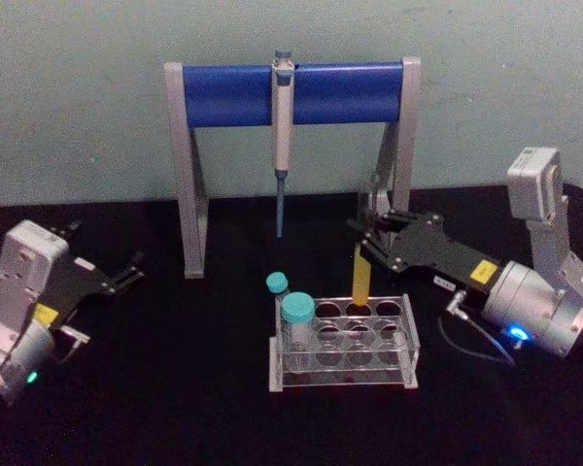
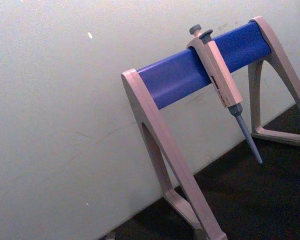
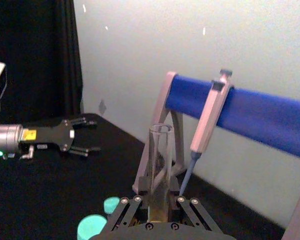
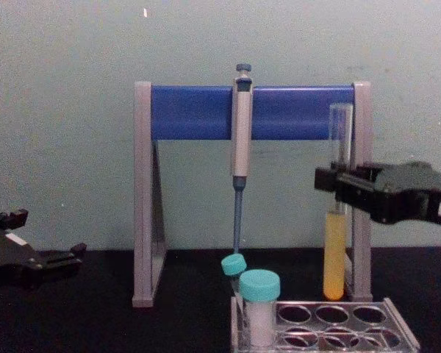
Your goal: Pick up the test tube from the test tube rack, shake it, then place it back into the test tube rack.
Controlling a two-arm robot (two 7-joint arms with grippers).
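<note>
Right end effector [image 4: 338, 184] around test tube [image 4: 340, 140], yellow liquid [image 4: 335, 257] in lower part

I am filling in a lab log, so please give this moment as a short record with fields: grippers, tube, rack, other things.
right gripper: shut on the test tube, over the back row of the test tube rack
test tube: upright, yellow liquid in lower part, round bottom just above the rack's top plate
left gripper: open, parked low at the left of the table
test tube rack: holds two teal-capped tubes at its left end
pipette: hangs on the blue stand behind
</note>
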